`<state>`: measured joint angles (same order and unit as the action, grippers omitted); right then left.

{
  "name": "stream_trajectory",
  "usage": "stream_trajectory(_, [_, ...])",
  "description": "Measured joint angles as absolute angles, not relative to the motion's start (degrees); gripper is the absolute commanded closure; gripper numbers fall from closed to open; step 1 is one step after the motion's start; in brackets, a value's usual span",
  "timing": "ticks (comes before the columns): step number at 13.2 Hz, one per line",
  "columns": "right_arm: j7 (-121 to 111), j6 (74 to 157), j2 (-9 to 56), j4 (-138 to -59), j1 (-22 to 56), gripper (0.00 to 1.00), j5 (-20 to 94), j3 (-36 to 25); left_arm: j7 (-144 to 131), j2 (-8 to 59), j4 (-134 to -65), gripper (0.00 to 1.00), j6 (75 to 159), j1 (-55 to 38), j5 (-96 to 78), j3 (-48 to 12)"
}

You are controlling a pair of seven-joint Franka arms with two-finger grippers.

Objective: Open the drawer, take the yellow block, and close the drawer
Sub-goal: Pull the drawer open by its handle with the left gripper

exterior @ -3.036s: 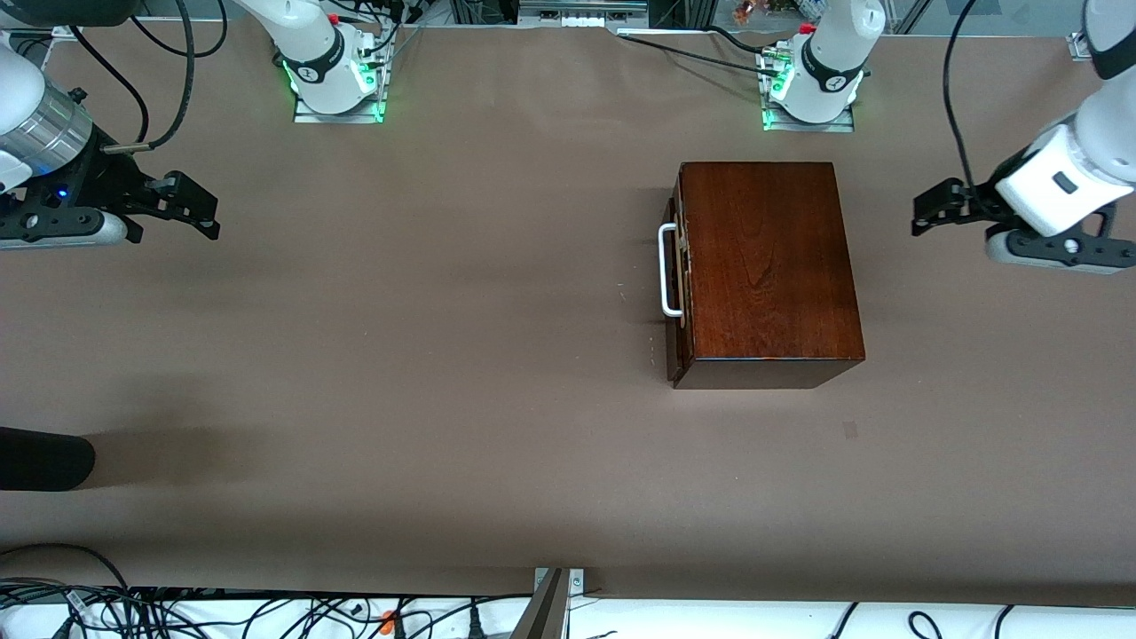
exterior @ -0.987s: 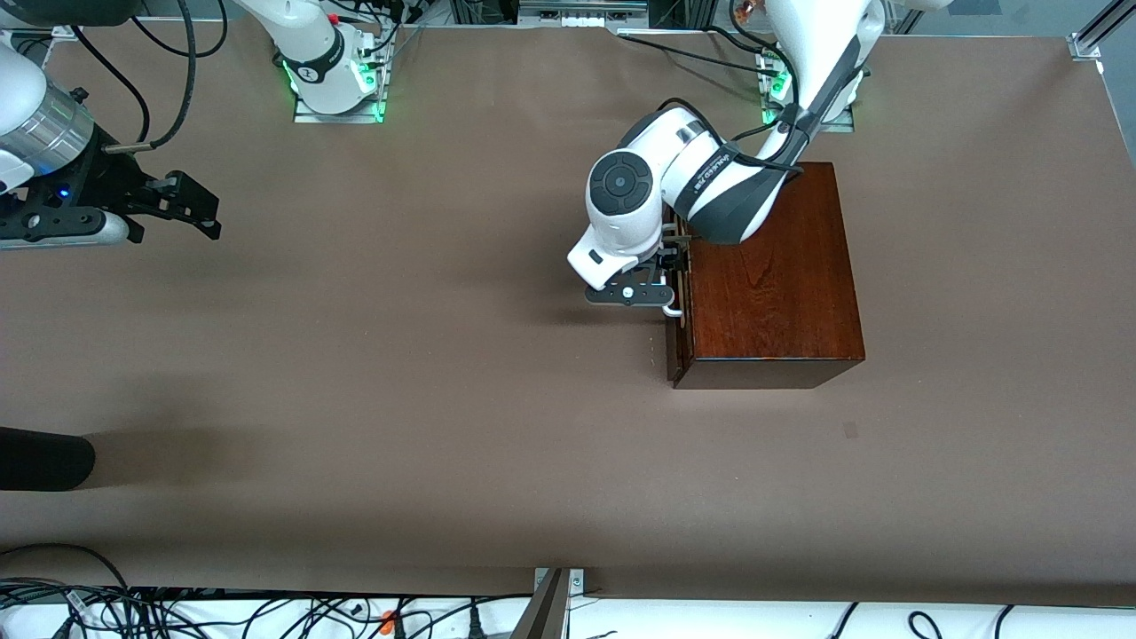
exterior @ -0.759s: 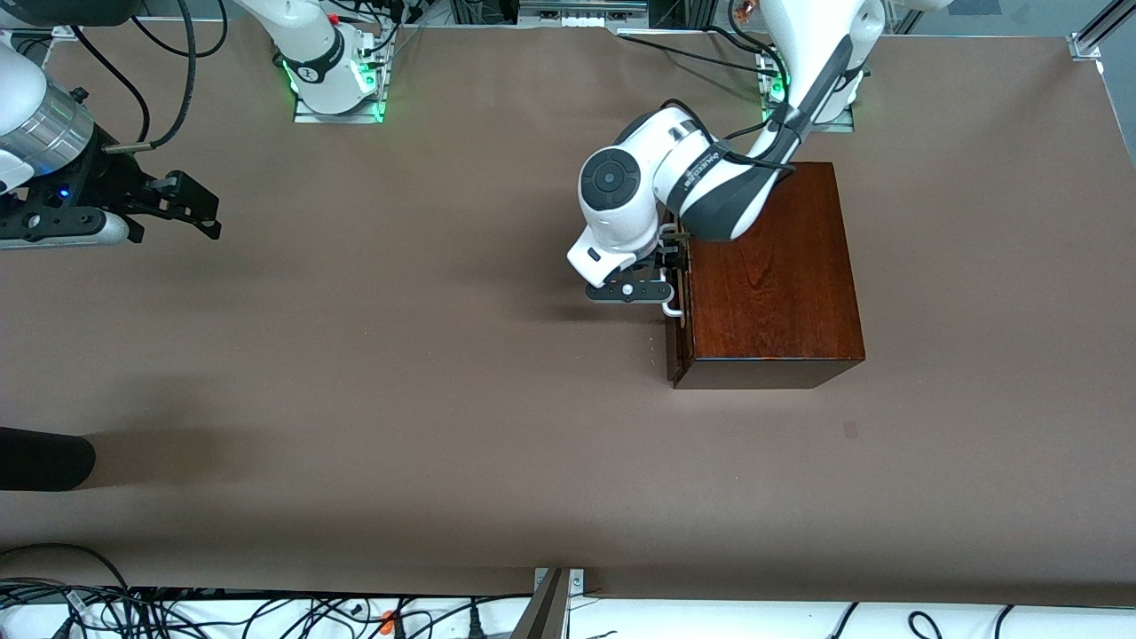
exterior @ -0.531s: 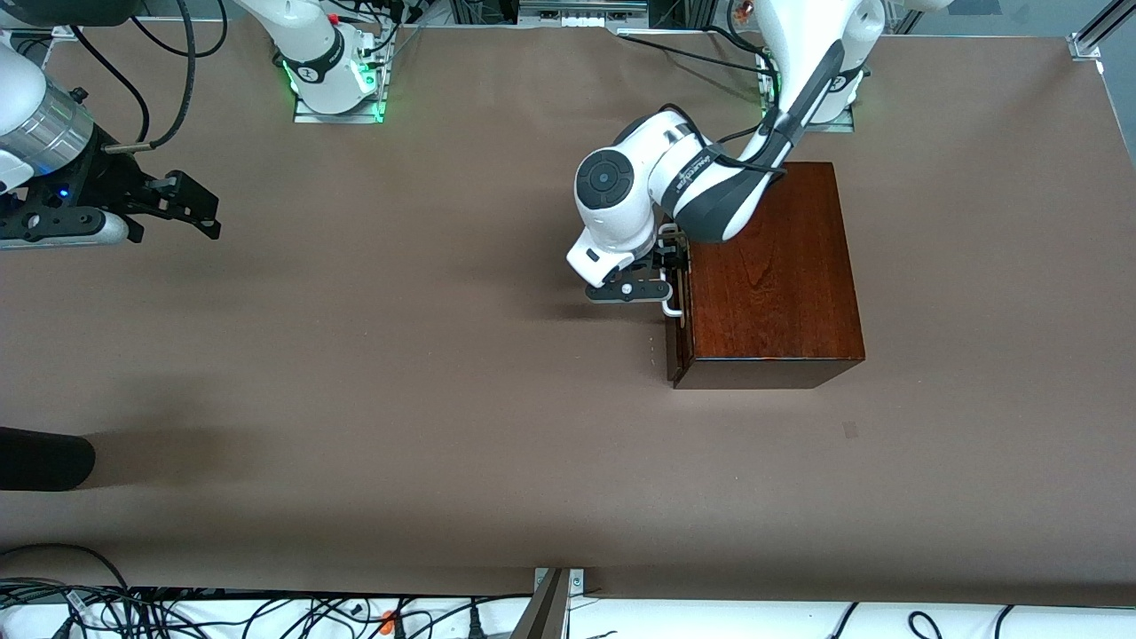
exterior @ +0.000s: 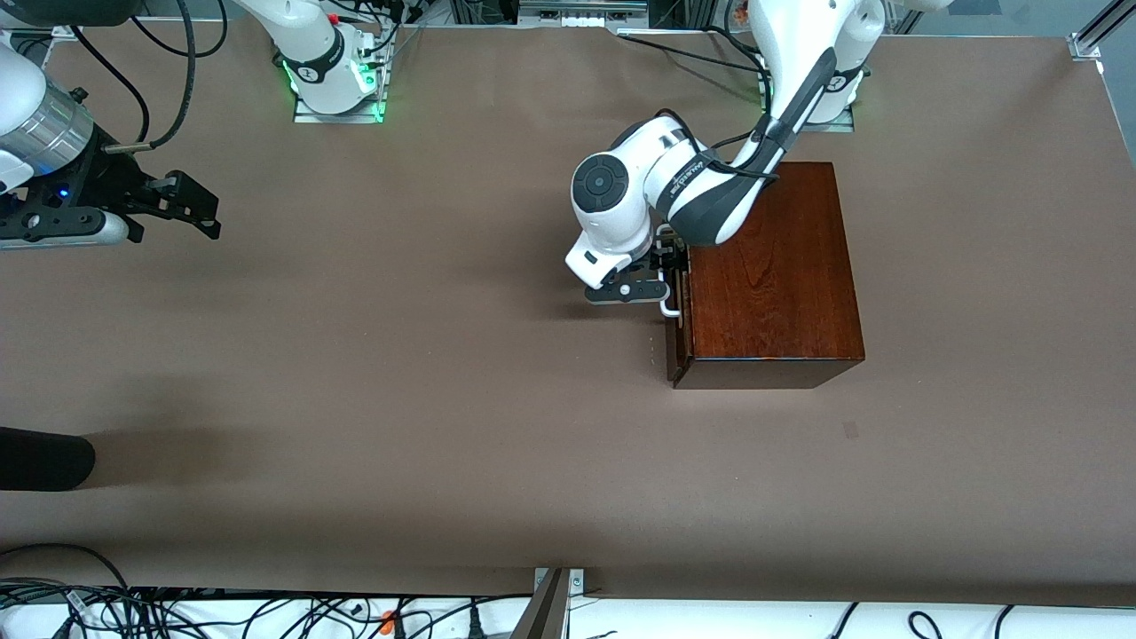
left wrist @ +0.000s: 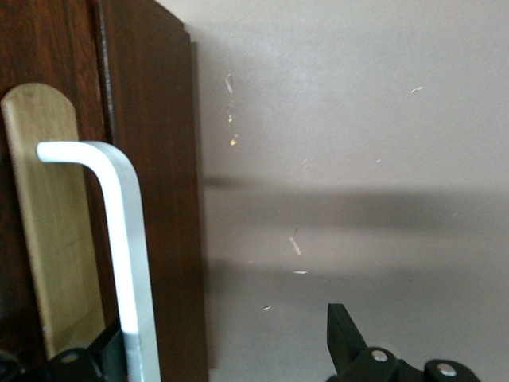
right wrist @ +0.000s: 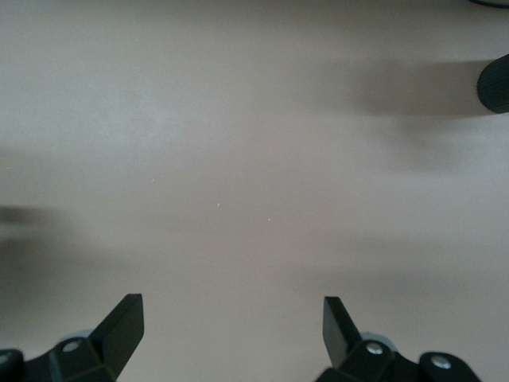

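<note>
Dark reddish-brown wood dominates the scene: a polished box [exterior: 768,266] sits on the brown table [exterior: 444,399] toward the left arm's end, its drawer [exterior: 679,319] shut and facing the right arm's end of the table. A white bar handle [exterior: 667,306] runs along the drawer front.

At that handle, the left gripper [exterior: 667,271] has its wrist bent down from an arm that reaches out over the box top. In the left wrist view its fingers [left wrist: 346,338] stand apart, one on each side of the handle [left wrist: 127,263], the one on the drawer side pressing on it. The same view shows the pale wood plate [left wrist: 48,231] on which the bar is mounted, set into the dark drawer front [left wrist: 159,199], with bare table [left wrist: 358,159] just beside it.

Over the table's edge at its own end, well apart from the box, the right gripper [exterior: 182,206] waits. Its fingers [right wrist: 123,322] are spread wide with nothing between them, and only table [right wrist: 238,159] lies under them in the right wrist view. A dark rounded object [exterior: 44,459] juts in from the same end, nearer the front camera.

No yellow block can be seen in any view, and the shut drawer hides whatever it holds.
</note>
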<state>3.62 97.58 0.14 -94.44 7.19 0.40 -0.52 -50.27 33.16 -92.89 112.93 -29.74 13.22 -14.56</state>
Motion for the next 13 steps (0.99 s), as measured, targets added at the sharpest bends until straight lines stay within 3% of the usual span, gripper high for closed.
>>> stream_trajectory(9, [3.6, 97.6, 0.1, -94.4, 7.2, 0.0, 0.4, -0.5, -51.6, 34.9, -90.7, 0.0, 121.9, -32.5, 9.6, -14.8])
stream_trajectory(13, [3.6, 97.6, 0.1, -94.4, 7.2, 0.0, 0.4, -0.5, -53.2, 37.5, -86.7, 0.0, 120.0, -34.7, 9.8, -14.1])
